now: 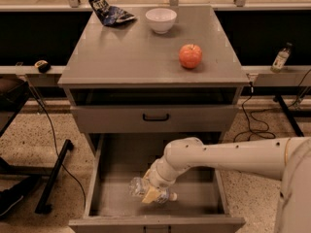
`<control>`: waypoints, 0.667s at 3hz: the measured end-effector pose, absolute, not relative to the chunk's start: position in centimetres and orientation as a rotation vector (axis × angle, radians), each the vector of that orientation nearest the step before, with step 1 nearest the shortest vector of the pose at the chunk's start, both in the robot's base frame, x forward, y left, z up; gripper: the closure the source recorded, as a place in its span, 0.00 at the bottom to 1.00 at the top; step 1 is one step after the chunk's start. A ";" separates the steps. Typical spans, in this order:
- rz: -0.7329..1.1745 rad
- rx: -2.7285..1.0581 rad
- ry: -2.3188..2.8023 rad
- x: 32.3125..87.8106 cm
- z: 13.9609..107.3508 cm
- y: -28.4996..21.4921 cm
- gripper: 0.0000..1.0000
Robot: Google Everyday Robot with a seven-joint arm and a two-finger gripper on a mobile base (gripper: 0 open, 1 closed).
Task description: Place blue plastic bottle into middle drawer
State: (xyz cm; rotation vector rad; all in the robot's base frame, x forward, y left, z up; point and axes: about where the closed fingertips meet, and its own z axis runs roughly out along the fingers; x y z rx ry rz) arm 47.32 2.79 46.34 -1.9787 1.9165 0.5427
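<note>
The blue plastic bottle (pixel 137 186) lies on its side low inside the open middle drawer (pixel 116 171), near the drawer's front, with its white cap pointing right. My gripper (pixel 151 193) reaches down into the drawer from the right on the white arm (pixel 228 157). It is shut around the bottle's middle, and one yellowish fingertip (pixel 150 196) shows on the near side. The far finger is hidden behind the bottle.
A closed drawer front with a black handle (pixel 155 116) sits above the open drawer. On the cabinet top are an apple (pixel 190 56), a white bowl (pixel 160 19) and a dark blue snack bag (pixel 109 11). A tiny bottle (pixel 280 58) stands on the right ledge.
</note>
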 end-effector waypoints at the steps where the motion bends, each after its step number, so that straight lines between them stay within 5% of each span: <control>1: 0.461 -1.995 1.940 48.7 43.8 4.0 1.00; 2: 0.433 -1.991 2.007 49.8 40.4 5.3 0.84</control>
